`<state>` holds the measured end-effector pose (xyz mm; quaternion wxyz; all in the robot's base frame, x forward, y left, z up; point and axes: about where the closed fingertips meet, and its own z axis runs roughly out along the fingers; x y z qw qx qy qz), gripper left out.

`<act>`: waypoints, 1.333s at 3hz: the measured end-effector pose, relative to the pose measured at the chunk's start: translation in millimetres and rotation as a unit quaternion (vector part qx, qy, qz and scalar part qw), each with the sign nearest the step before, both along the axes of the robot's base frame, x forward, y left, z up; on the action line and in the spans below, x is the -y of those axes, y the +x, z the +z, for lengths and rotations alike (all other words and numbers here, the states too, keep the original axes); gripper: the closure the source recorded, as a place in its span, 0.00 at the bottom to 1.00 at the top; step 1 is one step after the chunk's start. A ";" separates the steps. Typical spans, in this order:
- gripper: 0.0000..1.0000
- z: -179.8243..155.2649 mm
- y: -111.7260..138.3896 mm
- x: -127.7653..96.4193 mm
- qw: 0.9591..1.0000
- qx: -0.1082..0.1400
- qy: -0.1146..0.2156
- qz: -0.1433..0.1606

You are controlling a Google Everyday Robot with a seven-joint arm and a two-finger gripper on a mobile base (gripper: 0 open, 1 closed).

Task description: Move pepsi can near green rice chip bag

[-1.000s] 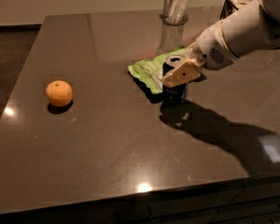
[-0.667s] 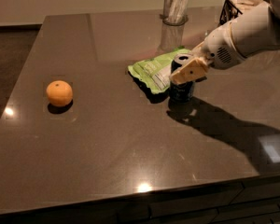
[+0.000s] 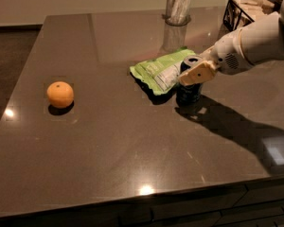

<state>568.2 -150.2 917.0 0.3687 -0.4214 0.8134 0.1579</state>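
The pepsi can stands upright on the tabletop, against the green rice chip bag's near right edge. My pincer sits at the can's top; whether it grips, I cannot tell. My arm reaches in from the right, sloping down.

The gripper is at the centre right of the frame, in front of the upper half of the pepsi can. It covers the logo, and only the dark lower body and a bit of the silver rim show. The can hides the near right corner of the green rice chip bag, and the print on the bag's white label is too small to read. The arm is cut off by the right edge. The clear cup loses its upper part at the top edge, and the wire basket in the upper right corner is only partly in view. The surface runs out of frame on the right.
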 end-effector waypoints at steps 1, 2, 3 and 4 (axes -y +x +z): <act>0.51 -2.6 4.1 0.2 1.000 0.018 0.008 -0.018; 0.28 -2.1 4.9 -1.1 0.999 0.027 0.013 -0.020; 0.04 -1.2 4.5 -3.2 0.999 0.028 0.012 -0.019; 0.00 -0.8 4.2 -4.4 0.999 0.028 0.012 -0.018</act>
